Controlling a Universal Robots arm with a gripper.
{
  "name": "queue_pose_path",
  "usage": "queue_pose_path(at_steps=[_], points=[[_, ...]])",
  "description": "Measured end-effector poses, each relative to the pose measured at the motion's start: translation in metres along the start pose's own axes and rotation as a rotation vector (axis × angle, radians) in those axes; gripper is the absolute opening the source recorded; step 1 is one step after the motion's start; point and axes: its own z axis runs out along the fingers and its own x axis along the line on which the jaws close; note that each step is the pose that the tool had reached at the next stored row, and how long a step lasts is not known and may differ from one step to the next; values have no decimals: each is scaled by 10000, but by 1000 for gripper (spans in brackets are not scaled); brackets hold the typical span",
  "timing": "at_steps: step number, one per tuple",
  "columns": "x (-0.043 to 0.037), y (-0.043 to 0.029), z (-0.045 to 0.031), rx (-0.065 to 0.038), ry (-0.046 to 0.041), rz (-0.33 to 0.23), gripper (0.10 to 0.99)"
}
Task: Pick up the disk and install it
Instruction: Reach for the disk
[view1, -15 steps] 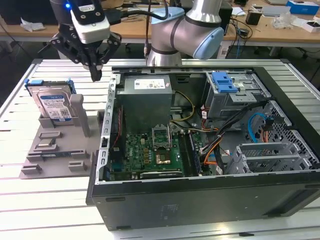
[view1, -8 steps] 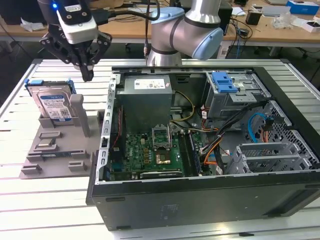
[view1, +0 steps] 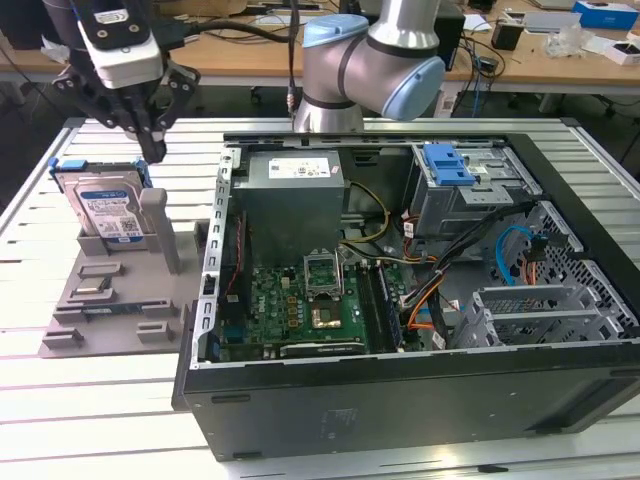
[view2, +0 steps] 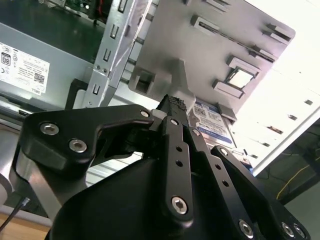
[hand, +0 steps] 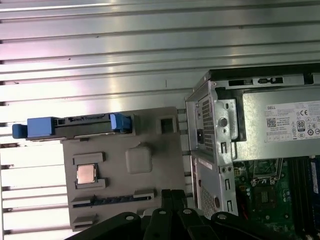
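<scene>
The disk (view1: 105, 210) stands on edge in a slot of the grey fixture tray (view1: 110, 290), at the exterior view's left. Its white and blue label faces forward and a blue bracket frames it. The first wrist view looks down on the disk's (hand: 75, 126) top edge with the blue bracket ends. The second wrist view catches part of the disk's (view2: 210, 117) label past the fingers. My gripper (view1: 155, 150) hangs just above the disk's upper corner, on the side toward the case, apart from it. In both wrist views the gripper (hand: 172, 196) (view2: 172, 104) is shut with nothing held.
An open computer case (view1: 400, 400) lies beside the tray, holding a grey power-supply box (view1: 295, 195), a motherboard (view1: 300, 300) and a metal cage with a blue latch (view1: 450, 165). A tall grey post (view1: 158, 230) rises next to the disk. A chip (hand: 86, 174) sits on the tray.
</scene>
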Motion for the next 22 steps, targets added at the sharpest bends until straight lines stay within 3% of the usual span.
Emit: queue_pose_path(at_steps=[7,9,22], points=[[157,-12,-2,-1,0,0,106],[264,-20,-5,0,0,-1,106],[726,-43,-2,0,0,-1,106]])
